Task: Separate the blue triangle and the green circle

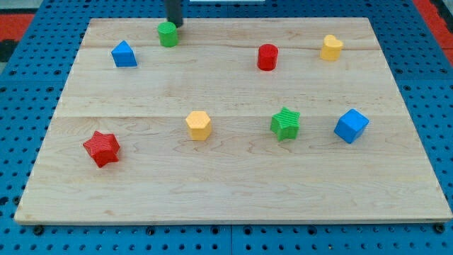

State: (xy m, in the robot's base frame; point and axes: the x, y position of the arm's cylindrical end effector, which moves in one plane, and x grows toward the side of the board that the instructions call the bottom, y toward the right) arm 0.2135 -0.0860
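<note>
The blue triangle (pixel 124 54) lies near the board's top left. The green circle (pixel 168 34) stands to its right, close to the top edge, a small gap apart from it. My tip (pixel 174 23) comes down from the view's top and sits just above and right of the green circle, touching or almost touching it.
A red circle (pixel 267 57) and a yellow block (pixel 330 47) lie at the top right. A red star (pixel 102 148), a yellow hexagon (pixel 199 125), a green star (pixel 285 123) and a blue cube (pixel 351 125) lie across the lower half of the wooden board (pixel 233 191).
</note>
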